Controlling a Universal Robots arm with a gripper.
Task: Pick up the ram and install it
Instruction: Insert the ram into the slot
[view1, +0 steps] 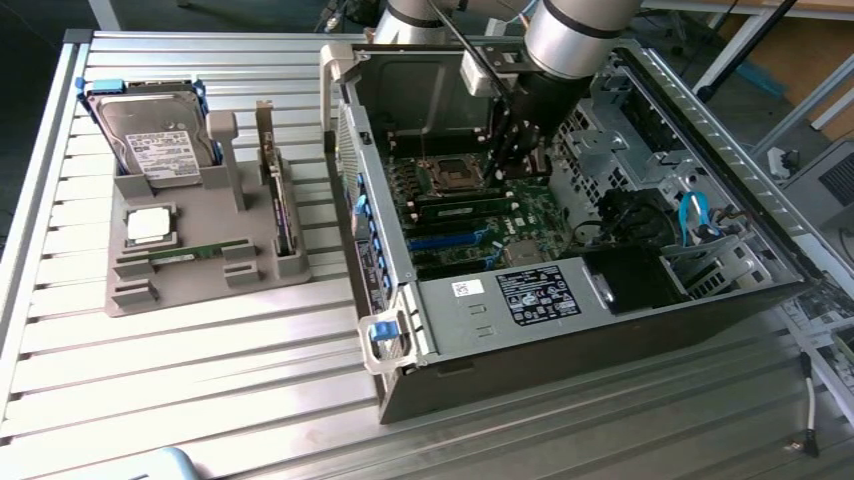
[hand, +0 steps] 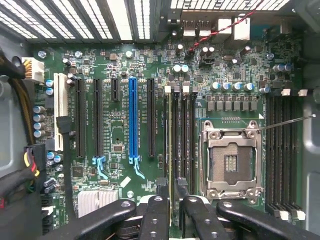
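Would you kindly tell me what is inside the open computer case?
A motherboard with an empty processor socket and one ram stick plugged in beside it; the gripper hides the stick's end and the board beneath.

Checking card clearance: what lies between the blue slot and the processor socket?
In the wrist view, one black slot, then the memory slots, with the ram standing in one of them.
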